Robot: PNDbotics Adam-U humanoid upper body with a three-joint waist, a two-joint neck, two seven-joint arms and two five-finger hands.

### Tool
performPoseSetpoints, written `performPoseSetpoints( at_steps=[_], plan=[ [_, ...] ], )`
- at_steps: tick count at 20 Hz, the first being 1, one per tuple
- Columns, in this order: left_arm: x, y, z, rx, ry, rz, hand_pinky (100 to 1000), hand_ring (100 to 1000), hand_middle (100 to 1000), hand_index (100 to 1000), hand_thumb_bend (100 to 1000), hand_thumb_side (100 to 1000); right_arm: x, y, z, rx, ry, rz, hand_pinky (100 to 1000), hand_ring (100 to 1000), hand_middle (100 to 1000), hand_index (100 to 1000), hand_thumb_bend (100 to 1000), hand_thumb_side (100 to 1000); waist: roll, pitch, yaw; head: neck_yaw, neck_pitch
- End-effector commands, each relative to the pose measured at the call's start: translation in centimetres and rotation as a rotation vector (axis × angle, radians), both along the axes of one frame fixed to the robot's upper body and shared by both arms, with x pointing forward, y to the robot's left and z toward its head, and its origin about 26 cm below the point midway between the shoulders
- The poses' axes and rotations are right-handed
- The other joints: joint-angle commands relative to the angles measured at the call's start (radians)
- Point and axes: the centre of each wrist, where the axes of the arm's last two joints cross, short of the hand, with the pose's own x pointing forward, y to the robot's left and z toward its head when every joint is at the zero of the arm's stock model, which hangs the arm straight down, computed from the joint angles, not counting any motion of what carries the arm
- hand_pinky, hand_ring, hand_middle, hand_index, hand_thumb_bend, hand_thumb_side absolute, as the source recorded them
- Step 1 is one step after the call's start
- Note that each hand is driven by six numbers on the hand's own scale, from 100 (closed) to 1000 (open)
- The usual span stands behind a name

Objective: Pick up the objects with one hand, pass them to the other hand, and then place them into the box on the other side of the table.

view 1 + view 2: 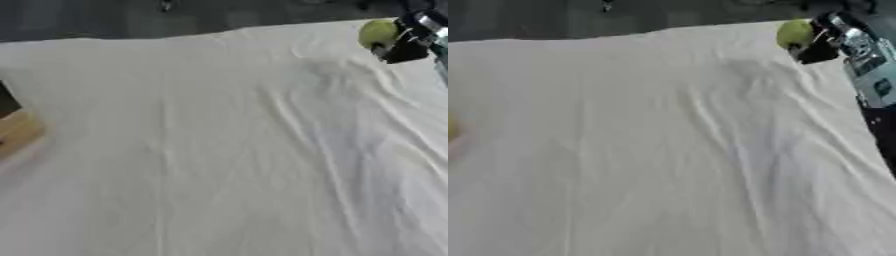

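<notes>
Right hand (pixel 826 44) grips yellow-green ball (pixel 794 33); wooden box (pixel 17 131) far left.

Yellow-green ball (pixel 794 33), black hand (pixel 820 49), white cloth (pixel 667 150), tan box (pixel 17 131)

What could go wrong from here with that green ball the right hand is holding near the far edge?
1. The green ball sits at the tips of the right hand, mostly exposed, so it might slip out during the pass.
2. It is held at the far edge of the table; if dropped, it could roll off.
3. The left hand is out of view, so the handover looks some way off.
</notes>
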Motion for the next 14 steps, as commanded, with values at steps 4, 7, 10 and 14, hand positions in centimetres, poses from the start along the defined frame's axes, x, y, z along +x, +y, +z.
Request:
performPoseSetpoints(
  at_steps=[4,7,10,14],
  plan=[
    [-0.7,-0.2,2.3,0.132,-0.022,-0.037,750,690,684,725,620,508,-2.8,4.4,1.5,0.051,-0.157,0.167,602,521,482,433,100,100,0.004,-0.034,-0.004,0.025,-0.004],
    [-1.0,-0.8,3.2,0.223,0.011,-0.098,751,689,683,729,633,502,-3.6,6.7,1.0,0.083,-0.169,0.252,591,516,482,433,100,100,0.008,-0.041,-0.007,0.037,-0.001],
    [-1.1,-1.4,4.0,0.324,0.062,-0.181,752,693,687,734,648,498,-4.1,8.7,0.7,0.101,-0.17,0.334,585,513,483,434,100,100,0.01,-0.047,-0.01,0.049,0.002],
    [-1.4,-2.3,5.1,0.483,0.128,-0.304,753,702,690,741,678,483,-4.8,11.5,0.7,0.121,-0.185,0.453,578,510,484,435,100,100,0.014,-0.055,-0.014,0.064,0.007]
  ],
)
